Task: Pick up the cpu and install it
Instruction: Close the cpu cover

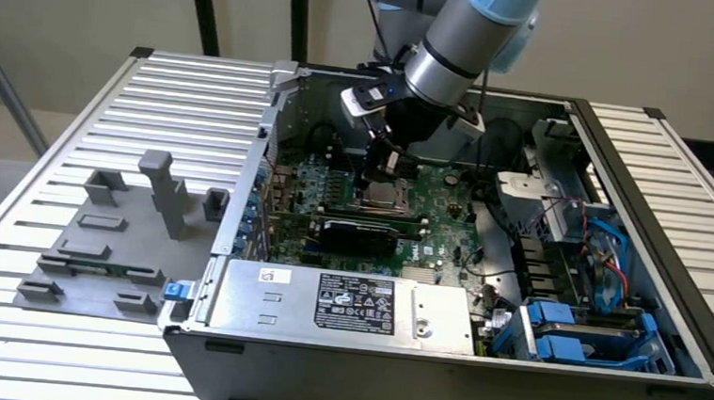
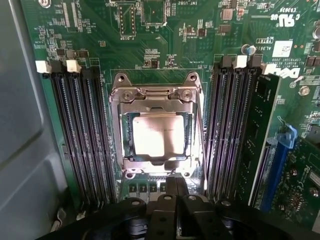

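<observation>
One cpu (image 2: 159, 135) set down in the socket frame (image 2: 152, 92), the gripper (image 2: 176, 182) closed on nothing just beside it.
An open computer case (image 1: 320, 367) is seen on a slatted table (image 1: 73, 124), its green motherboard (image 2: 165, 50) exposed; at the board's middle the metal socket frame is found, and the cpu is laid flat within it, pale top upward. No long axis can be named for so square a chip; its edges are lined up with the memory slots (image 2: 80, 135). Picking and placing are judged done; whether the frame is latched cannot be told.
</observation>
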Robot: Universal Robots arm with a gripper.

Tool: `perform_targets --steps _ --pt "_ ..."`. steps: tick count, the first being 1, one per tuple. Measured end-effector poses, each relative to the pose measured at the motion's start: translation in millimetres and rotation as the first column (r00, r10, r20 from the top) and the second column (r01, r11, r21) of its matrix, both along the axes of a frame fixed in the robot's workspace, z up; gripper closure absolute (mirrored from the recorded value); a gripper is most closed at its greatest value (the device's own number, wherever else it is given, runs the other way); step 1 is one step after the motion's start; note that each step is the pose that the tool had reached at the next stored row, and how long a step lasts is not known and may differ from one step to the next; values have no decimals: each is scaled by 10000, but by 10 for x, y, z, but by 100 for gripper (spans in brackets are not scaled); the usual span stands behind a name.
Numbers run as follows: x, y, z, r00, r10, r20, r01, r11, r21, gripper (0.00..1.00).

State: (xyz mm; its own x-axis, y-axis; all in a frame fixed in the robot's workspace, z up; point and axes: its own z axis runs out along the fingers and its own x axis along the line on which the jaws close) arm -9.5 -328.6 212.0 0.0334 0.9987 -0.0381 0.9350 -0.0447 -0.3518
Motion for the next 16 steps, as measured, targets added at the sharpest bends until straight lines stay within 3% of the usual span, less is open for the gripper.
perform_targets --steps 16 --pt "-19 0 -137 10000 -14 0 14 10000 13 89"
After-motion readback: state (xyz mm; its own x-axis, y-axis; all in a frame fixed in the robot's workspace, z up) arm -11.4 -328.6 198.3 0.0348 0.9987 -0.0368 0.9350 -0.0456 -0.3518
